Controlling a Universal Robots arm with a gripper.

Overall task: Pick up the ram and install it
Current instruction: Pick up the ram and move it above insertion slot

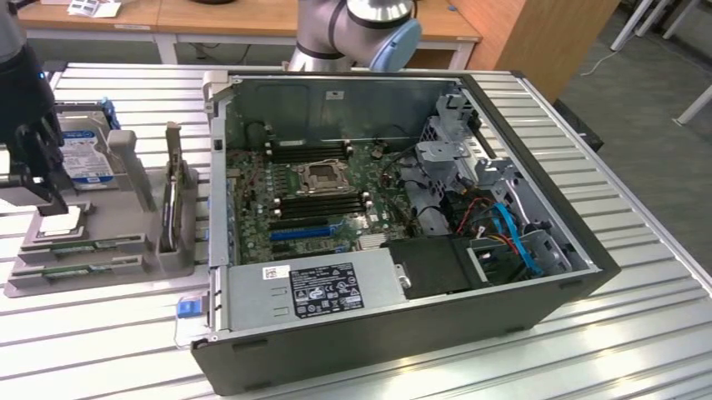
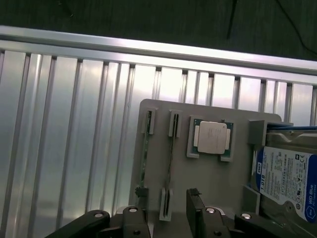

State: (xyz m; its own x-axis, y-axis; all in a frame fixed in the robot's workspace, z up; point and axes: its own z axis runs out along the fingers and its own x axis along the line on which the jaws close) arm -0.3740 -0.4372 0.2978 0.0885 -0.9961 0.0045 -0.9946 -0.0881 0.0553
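A: Two sticks in the holder (image 2: 218, 178), then?

B: Yes. The ram (image 2: 170, 158) stands on edge in the slot next to the CPU (image 2: 211, 138). The other ram (image 2: 144, 163) stands in the neighbouring slot, parallel to it and a narrow gap apart.

A: And the pincer (image 2: 167, 194)?

B: Released, its fingers spread, low over one end of the holder. The ram's line runs into the gap between the fingers. One finger (image 2: 141, 198) hides the end of the other ram, but I cannot tell if it touches.

A: How much room is there around it?

B: Past the other ram, the bare slatted desk (image 2: 64, 139) runs open to its raised edge rail (image 2: 158, 49), with dark floor beyond. On the CPU side it is tighter, because a blue-labelled hard drive (image 2: 290, 183) stands at the holder's edge.

A: And towards the computer?

B: The open case (image 1: 389, 333) lies just beside the holder, at the exterior view's right. A thin upright part (image 1: 172, 200) stands between them. The motherboard (image 1: 312, 200) is exposed inside the case walls. Bare slats stretch beyond the case at the exterior view's right.
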